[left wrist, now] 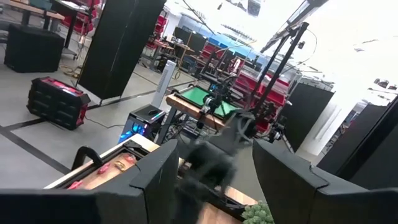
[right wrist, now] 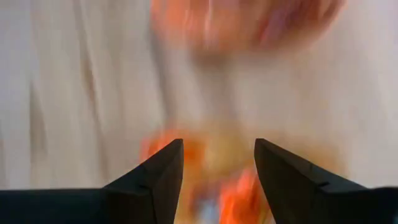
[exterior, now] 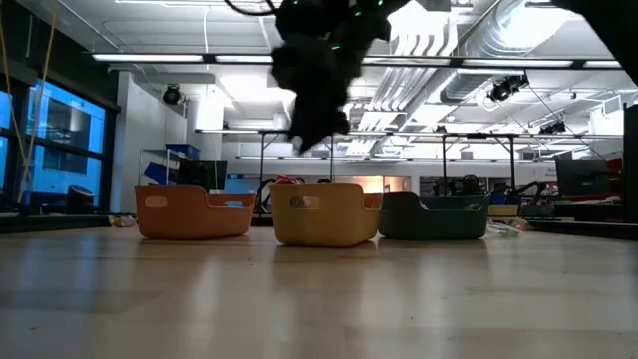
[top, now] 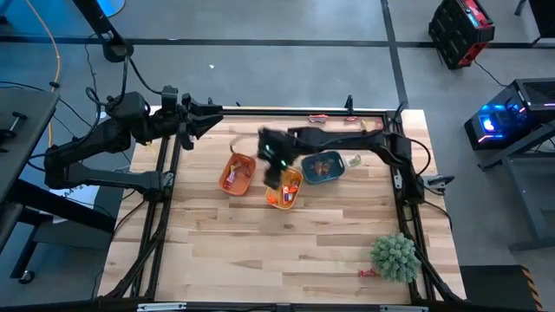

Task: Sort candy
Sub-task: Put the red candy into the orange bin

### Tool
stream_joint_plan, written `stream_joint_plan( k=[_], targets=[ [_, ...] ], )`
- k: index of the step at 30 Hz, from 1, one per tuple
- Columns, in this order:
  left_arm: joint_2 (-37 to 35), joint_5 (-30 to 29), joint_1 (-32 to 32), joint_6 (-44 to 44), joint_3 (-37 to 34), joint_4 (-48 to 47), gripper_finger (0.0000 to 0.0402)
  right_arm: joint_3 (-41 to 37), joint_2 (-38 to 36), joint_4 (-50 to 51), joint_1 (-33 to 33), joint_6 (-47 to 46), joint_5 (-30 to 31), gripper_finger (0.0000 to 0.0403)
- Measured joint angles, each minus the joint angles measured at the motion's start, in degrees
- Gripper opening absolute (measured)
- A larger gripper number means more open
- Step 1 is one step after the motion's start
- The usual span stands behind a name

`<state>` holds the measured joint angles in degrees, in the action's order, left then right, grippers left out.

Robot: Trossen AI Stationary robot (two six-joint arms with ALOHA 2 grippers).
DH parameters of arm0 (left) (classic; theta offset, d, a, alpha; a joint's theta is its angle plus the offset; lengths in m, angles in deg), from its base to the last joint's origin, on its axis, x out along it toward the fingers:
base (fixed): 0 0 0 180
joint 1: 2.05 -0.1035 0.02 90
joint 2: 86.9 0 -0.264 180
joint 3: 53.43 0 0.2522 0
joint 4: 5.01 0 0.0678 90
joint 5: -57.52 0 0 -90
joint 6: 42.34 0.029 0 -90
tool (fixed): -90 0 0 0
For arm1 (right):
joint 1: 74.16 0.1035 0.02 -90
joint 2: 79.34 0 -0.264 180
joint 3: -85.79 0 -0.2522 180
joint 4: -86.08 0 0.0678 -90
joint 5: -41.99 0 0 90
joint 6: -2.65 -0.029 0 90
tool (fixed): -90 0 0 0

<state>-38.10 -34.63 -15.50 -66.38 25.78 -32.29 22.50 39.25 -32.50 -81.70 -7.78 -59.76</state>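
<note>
Three small bins stand mid-table: an orange bin [top: 236, 173], a yellow-orange bin [top: 284, 189] and a blue bin [top: 323, 167], each with candy inside. My right gripper [right wrist: 217, 146] hangs open, slanting down, over the yellow-orange bin [right wrist: 214, 180], with nothing between its fingers; the low view shows it [exterior: 317, 105] well above that bin's rim [exterior: 324, 189]. Loose candy lies near the plant [top: 368, 273], by the blue bin [top: 353, 160] and at the far edge [top: 317, 118]. My left gripper [top: 212, 117] waits open, raised and level, at the table's far left corner.
A green spiky plant [top: 395, 256] stands at the near right corner. Dark frame rails [top: 165, 208] run along the table's left and right sides. Bare wood [top: 260, 251] stretches between the bins and the near edge.
</note>
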Motion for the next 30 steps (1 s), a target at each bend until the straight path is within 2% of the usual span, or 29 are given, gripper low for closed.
stream_joint_plan(
  k=[6,10,13,17,21,26,30],
  targets=[
    [0.00,0.00,0.00,0.60,0.00,0.06,0.0197,-9.73,-4.82,17.80,8.25,3.10,-2.88,0.0192],
    [0.00,-0.01,0.00,0.60,0.00,0.06,0.0197,-21.21,-10.06,21.00,16.03,1.43,-7.79,0.0192],
    [0.00,0.00,0.00,0.57,0.00,0.06,0.0197,-29.22,-14.38,20.04,21.71,-4.34,-10.74,0.0192],
    [0.00,0.00,0.00,0.62,0.00,0.06,0.0197,-35.50,-17.04,15.16,29.31,-14.11,-15.90,0.0192],
    [0.00,0.00,0.00,0.64,0.00,0.06,0.0197,-36.92,-16.40,9.99,36.37,-19.33,-19.04,0.0192],
    [0.00,0.00,-0.02,0.68,-0.02,0.07,0.0197,-37.45,-13.38,1.64,42.05,-24.80,-23.98,0.0192],
    [0.02,0.00,-0.02,0.68,-0.02,0.06,0.0197,-37.45,-10.01,-1.53,44.89,-25.62,-23.31,0.0192]
  ],
)
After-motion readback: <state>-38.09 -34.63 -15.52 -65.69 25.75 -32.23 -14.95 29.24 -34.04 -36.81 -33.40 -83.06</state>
